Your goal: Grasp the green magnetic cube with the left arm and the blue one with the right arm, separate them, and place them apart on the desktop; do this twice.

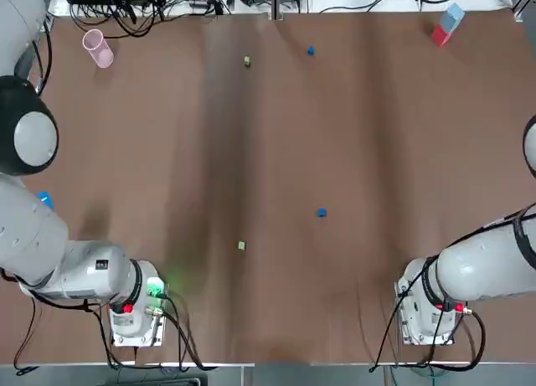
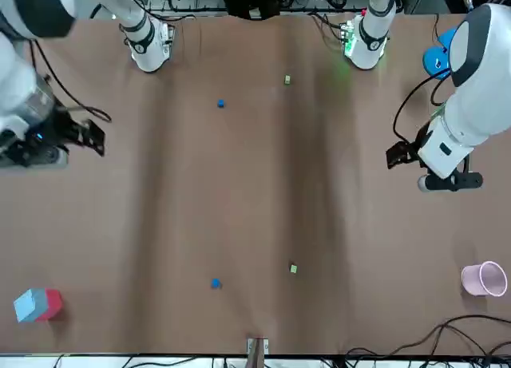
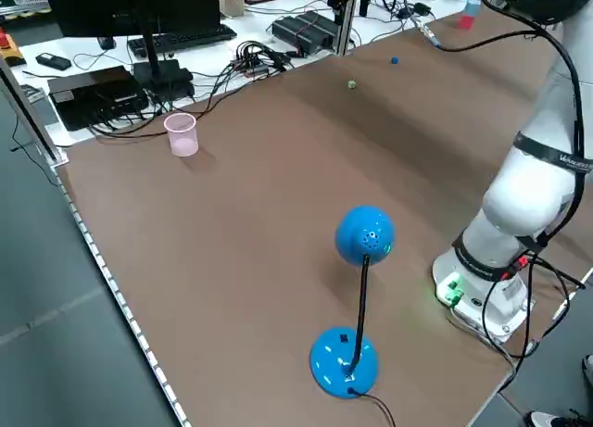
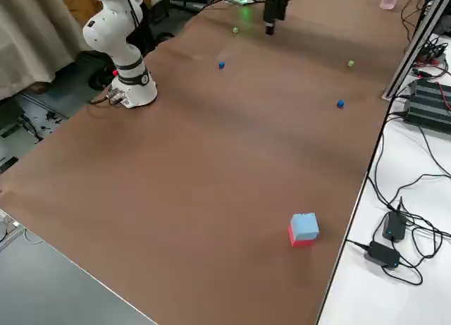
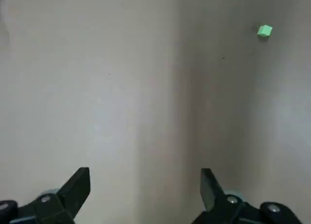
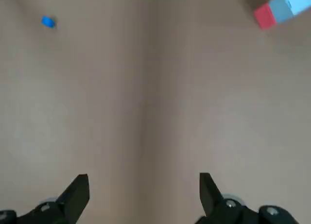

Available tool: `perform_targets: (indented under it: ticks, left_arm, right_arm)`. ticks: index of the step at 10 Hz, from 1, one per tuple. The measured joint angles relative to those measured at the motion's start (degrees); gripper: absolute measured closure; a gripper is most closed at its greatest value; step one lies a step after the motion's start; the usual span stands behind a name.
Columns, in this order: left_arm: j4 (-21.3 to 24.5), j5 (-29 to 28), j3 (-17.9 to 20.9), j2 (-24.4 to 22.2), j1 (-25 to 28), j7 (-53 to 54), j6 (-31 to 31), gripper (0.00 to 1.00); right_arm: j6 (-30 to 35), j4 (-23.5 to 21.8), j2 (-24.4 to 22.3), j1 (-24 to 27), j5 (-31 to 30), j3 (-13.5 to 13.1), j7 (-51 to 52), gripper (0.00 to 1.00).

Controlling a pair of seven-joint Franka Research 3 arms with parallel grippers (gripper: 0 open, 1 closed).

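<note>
Brown tabletop (image 1: 167, 151) is filling the top view, with cables trailing along its upper edge. The left gripper (image 5: 144, 185) is hovering at the right middle of the front view, its fingers spread wide and holding nothing. The right gripper (image 6: 144, 185) is hanging at the left middle of that view, likewise spread and empty. Both are sitting out toward the table's side edges, so the whole middle is lying open.

Four cubes are lying apart on it. In the top view the upper green cube (image 1: 247, 61) and the upper blue cube (image 1: 311, 51) are resting near the upper edge, just left and right of centre. The lower blue cube (image 1: 322, 212) is lying right of centre, and the lower green cube (image 1: 241, 246) is below and left of it.

A pink cup (image 1: 97, 48) is standing at upper left and a red-and-blue block (image 1: 446, 24) at upper right, both well apart from the cubes.
</note>
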State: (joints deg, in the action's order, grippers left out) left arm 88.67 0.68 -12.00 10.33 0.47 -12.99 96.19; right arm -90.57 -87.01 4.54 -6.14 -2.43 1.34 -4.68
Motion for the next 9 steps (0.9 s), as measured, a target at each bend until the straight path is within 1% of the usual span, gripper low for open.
perform_targets:
  ticks: [1,2,4,5,7,9]
  left_arm:
    - [-0.04,0.11,0.0,0.0,0.0,0.0,0.43,0.0]
    - [-0.09,0.11,-0.07,0.0,-0.02,0.04,0.47,0.0]
    - [-0.1,-0.03,-0.33,0.0,-0.1,0.06,0.47,0.0]
    - [-0.1,-0.07,-0.34,0.0,-0.09,0.08,0.47,0.0]
    - [-0.1,-0.08,-0.3,0.0,-0.05,0.31,0.47,0.0]
    - [-0.1,-0.26,-0.29,-0.01,-0.04,1.84,0.47,0.0]
  right_arm:
    - [-1.66,-1.23,-0.11,-0.01,0.09,-0.63,0.32,0.0]
    - [-4.07,-2.88,0.08,-0.05,0.1,-0.7,0.35,0.0]
    - [-6.01,-3.96,0.31,-0.45,0.35,-0.66,0.35,0.0]
    - [-5.97,-3.81,0.16,-0.44,0.73,-0.79,0.35,0.0]
    - [-3.59,-3.53,-0.13,-0.44,1.08,-0.88,0.35,0.0]
    - [-3.33,-3.47,-0.48,-0.45,1.14,-0.87,0.35,0.0]
